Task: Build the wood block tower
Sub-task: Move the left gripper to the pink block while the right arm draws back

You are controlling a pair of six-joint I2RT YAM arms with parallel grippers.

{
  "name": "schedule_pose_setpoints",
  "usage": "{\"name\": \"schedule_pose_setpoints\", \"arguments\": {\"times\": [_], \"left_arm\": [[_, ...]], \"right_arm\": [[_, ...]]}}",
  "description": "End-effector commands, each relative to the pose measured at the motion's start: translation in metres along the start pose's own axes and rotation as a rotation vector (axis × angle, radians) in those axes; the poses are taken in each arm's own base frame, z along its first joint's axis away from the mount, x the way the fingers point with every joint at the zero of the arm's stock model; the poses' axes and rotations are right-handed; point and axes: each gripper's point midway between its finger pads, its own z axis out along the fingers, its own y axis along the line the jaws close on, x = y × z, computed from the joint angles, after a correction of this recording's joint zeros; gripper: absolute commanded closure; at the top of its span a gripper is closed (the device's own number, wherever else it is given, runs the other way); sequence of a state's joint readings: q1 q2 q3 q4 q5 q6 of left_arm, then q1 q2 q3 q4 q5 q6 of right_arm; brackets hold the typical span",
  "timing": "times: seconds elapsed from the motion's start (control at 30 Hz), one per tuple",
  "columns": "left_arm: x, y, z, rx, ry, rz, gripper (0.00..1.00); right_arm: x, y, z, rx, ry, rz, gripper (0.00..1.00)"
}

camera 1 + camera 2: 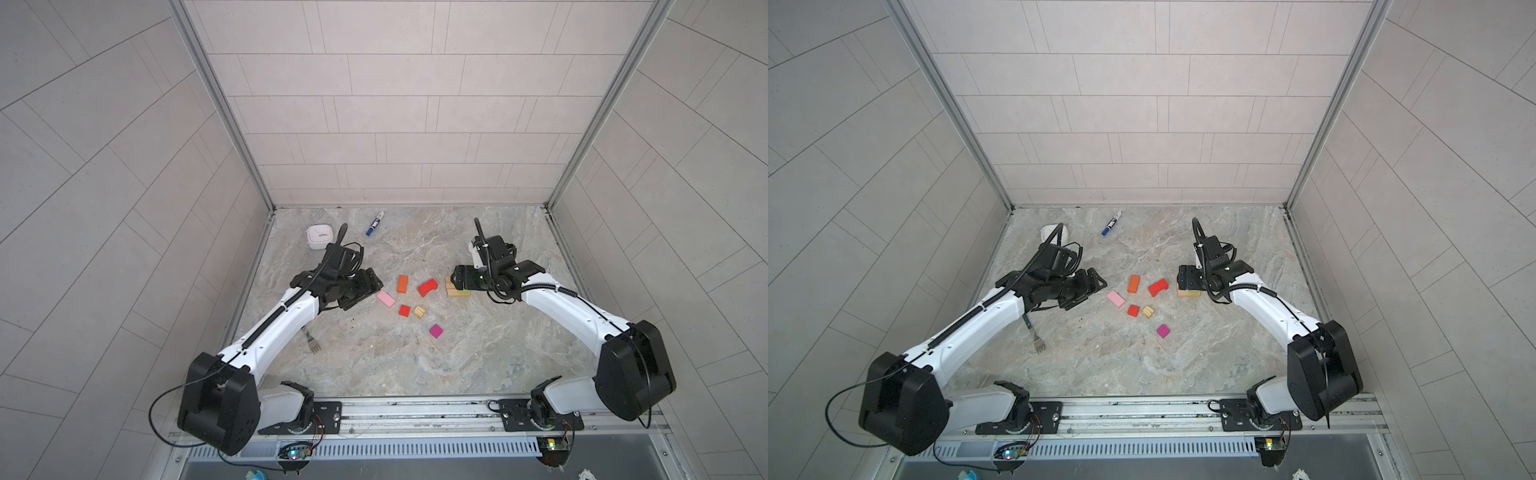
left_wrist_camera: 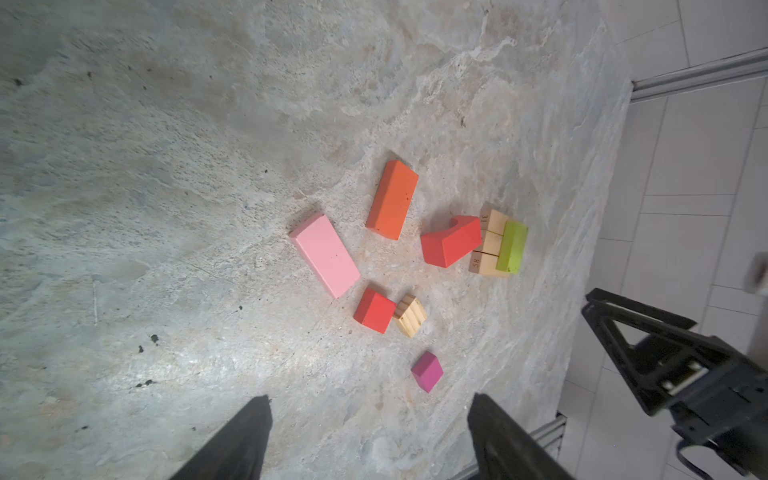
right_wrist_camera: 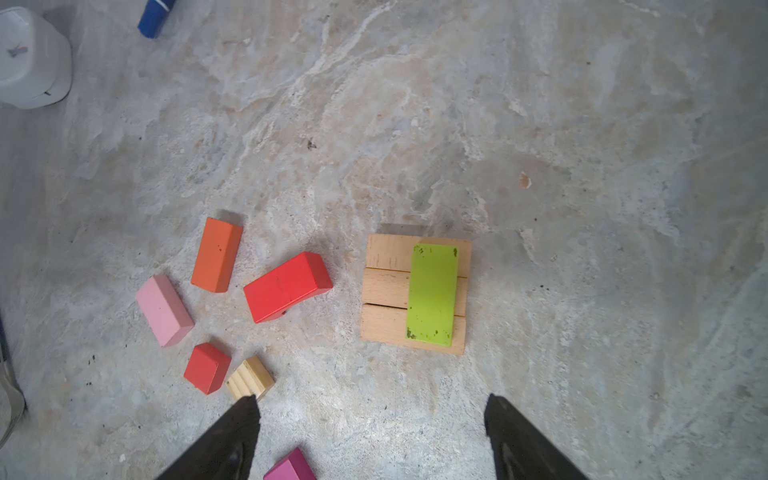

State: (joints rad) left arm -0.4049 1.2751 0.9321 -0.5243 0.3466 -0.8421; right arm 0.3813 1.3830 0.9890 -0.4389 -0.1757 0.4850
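Note:
The tower (image 3: 386, 291) is three tan bars side by side with a lime bar (image 3: 432, 295) lying across them; in a top view the tower (image 1: 458, 292) sits right of centre. My right gripper (image 3: 370, 401) hovers open and empty just above it, and in a top view the right gripper (image 1: 456, 282) partly hides it. Loose wood blocks lie left of the tower: an orange bar (image 1: 402, 284), a red arch (image 1: 428, 287), a pink bar (image 1: 386, 299), a red cube (image 1: 404, 310), a tan cube (image 1: 419, 311) and a magenta cube (image 1: 436, 331). My left gripper (image 2: 370, 401) is open and empty, just left of the pink bar (image 2: 325, 254).
A white container (image 1: 319, 237) and a blue-capped marker (image 1: 375, 223) lie at the back left. A fork (image 1: 312, 341) lies under my left arm. Tiled walls close the marbled table (image 1: 415, 365) on three sides.

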Motion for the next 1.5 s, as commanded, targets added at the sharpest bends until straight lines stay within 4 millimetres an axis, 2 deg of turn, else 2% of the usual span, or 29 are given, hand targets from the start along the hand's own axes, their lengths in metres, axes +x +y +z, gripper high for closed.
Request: {"name": "schedule_pose_setpoints", "arguments": {"times": [0.0,0.33,0.53,0.6,0.63,0.77,0.97,1.2,1.47], "left_arm": [[-0.011,0.003,-0.001,-0.091,-0.072,-0.085,0.22],[0.003,0.015,0.039,-0.179,-0.021,-0.251,0.33],[0.006,0.018,0.056,-0.199,-0.025,-0.302,0.38],[0.007,0.019,0.062,-0.196,-0.027,-0.323,0.43],[0.007,0.020,0.065,-0.198,-0.026,-0.333,0.44],[0.007,0.022,0.077,-0.219,-0.019,-0.340,0.44],[0.002,0.026,0.093,-0.261,-0.020,-0.314,0.44],[-0.007,0.025,0.100,-0.275,-0.039,-0.287,0.41],[-0.007,0.027,0.114,-0.284,-0.026,-0.309,0.41]], "right_arm": [[-0.005,0.008,-0.005,-0.038,-0.054,-0.017,0.13],[0.018,0.015,-0.003,-0.051,-0.141,-0.058,0.12],[0.022,0.005,-0.016,-0.034,-0.241,-0.107,0.12],[0.024,0.003,-0.019,-0.037,-0.276,-0.111,0.12],[0.032,-0.002,-0.017,-0.029,-0.283,-0.123,0.12],[0.036,-0.008,-0.020,-0.021,-0.347,-0.147,0.12],[0.040,-0.009,-0.014,-0.043,-0.395,-0.152,0.11],[0.040,0.004,-0.017,-0.098,-0.403,-0.197,0.11],[0.042,0.012,-0.014,-0.131,-0.392,-0.239,0.11]]}}
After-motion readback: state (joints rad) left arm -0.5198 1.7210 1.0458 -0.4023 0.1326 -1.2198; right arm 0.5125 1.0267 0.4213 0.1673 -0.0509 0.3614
